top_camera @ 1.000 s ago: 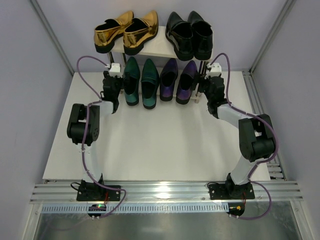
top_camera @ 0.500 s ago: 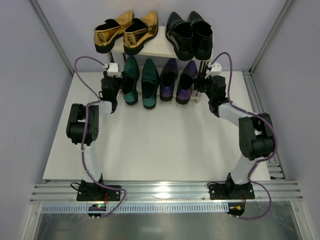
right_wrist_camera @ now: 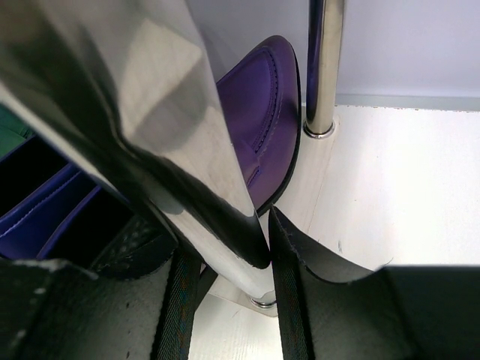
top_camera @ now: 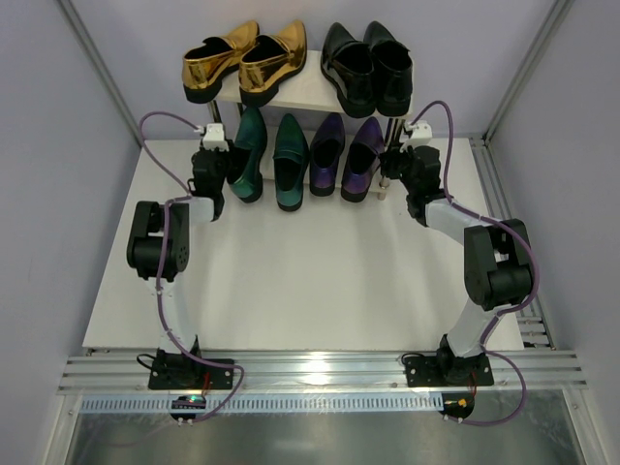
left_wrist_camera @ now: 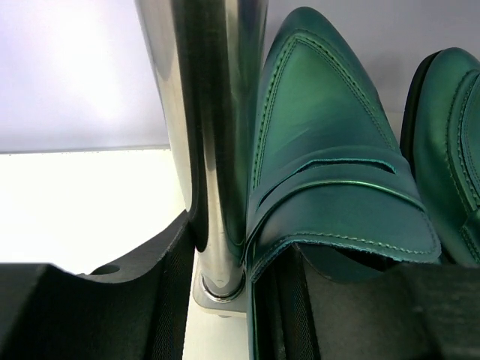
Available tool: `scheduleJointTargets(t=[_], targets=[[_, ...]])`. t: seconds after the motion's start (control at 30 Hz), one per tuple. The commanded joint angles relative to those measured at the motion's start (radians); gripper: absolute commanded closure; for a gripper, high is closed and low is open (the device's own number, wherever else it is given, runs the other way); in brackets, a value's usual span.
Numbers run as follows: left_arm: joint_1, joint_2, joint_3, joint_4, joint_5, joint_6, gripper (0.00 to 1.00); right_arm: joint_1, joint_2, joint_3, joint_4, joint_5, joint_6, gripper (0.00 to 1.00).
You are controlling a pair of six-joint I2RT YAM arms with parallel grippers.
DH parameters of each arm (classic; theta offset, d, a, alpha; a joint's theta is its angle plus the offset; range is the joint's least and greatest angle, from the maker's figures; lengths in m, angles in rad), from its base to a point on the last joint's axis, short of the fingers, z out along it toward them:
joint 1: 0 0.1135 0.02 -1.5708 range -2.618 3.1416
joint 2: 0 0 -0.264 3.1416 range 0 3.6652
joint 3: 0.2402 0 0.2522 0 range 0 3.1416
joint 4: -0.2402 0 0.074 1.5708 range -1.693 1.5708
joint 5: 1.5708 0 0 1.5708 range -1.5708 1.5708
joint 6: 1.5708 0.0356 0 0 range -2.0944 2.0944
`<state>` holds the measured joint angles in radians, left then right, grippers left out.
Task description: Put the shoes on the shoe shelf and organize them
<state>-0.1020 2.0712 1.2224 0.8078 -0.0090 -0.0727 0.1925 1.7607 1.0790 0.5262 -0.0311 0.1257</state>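
The shoe shelf (top_camera: 310,89) stands at the back of the table. Gold shoes (top_camera: 242,60) and black shoes (top_camera: 366,63) sit on its top board. Teal shoes (top_camera: 290,160) and purple shoes (top_camera: 344,155) sit on the lower board. My left gripper (top_camera: 223,165) is shut round the front left post (left_wrist_camera: 217,150), with the side wall of the left teal shoe (left_wrist_camera: 322,150) also between its jaws (left_wrist_camera: 236,247). My right gripper (top_camera: 389,167) is shut on the front right post (right_wrist_camera: 150,112), next to a purple shoe (right_wrist_camera: 262,97).
Grey walls and slanted metal frame bars (top_camera: 97,68) close in the back and sides. A rear shelf post (right_wrist_camera: 324,67) stands beyond the purple shoe. The white table (top_camera: 310,281) spreads in front of the shelf, with a metal rail (top_camera: 320,368) at the near edge.
The left gripper has moved a little to the left at its post. The left teal shoe's heel has swung left and the shoe now sits tilted. The right post's foot now shows.
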Motion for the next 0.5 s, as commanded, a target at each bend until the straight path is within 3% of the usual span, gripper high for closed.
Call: scheduleJointTargets(t=[0.0,0.3,0.47], targets=[[-0.034,0.004,-0.030,0.021,0.078,-0.035,0.62,0.001,-0.027,0.001,0.023,-0.036,0.000,0.58],[-0.038,-0.002,-0.055,0.034,0.081,-0.038,0.74,-0.002,-0.035,-0.007,0.012,-0.043,0.003,0.60],[-0.036,-0.005,-0.060,0.034,0.078,-0.036,0.87,-0.004,-0.038,-0.008,0.001,-0.043,0.000,0.63]])
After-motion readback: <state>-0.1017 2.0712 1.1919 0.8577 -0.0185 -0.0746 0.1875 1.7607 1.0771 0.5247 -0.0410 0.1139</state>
